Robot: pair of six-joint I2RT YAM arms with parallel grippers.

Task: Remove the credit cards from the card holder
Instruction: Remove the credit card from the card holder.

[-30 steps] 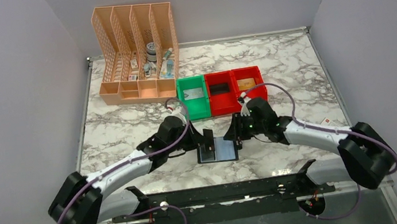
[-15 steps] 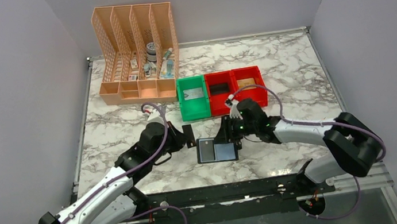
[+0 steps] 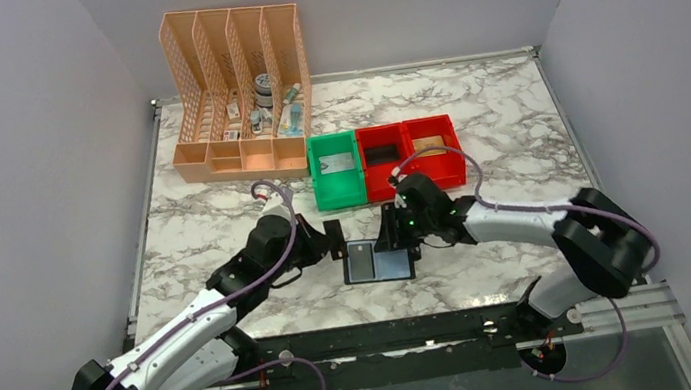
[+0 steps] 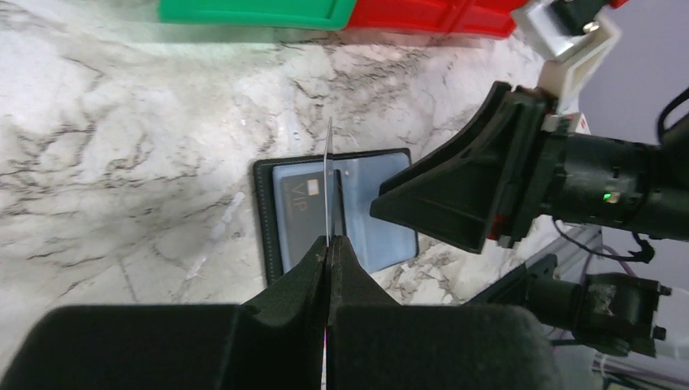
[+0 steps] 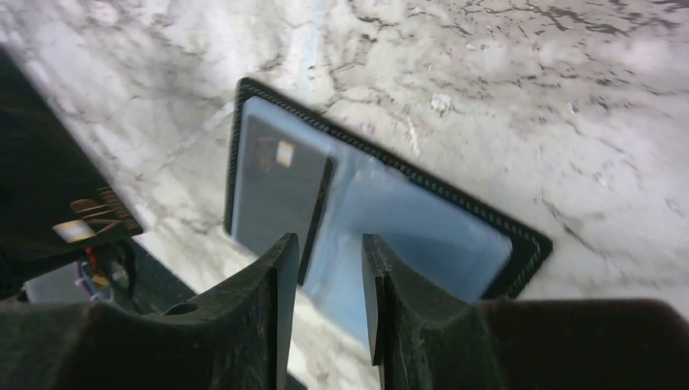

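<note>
Currently the card holder (image 3: 377, 260) lies open and flat on the marble worktop (image 3: 214, 222). It sits toward the near edge, about midway between the left and right edges, in front of the row of bins. Its grey-blue inner panels face up, and a dark card (image 4: 302, 213) marked VIP shows in the left panel.

Left gripper (image 4: 328, 242): fingers pressed together, pinching a credit card (image 4: 329, 175). The wrist camera sees the card edge-on, as a thin upright line. It is held just off the holder's back left corner, clear of the panel.

Right gripper (image 5: 327, 241): fingers partly spread, nothing between them. It is down over the holder's middle fold and right panel. Contact with the panel cannot be told.

Green bin (image 3: 320, 186): one light card (image 3: 337, 163) lies inside. Right-hand red bin (image 3: 457, 150): one tan card (image 3: 429, 144) lies inside. A peach file rack (image 3: 235, 78) stands at the far left corner of the worktop, with small items in its slots.
</note>
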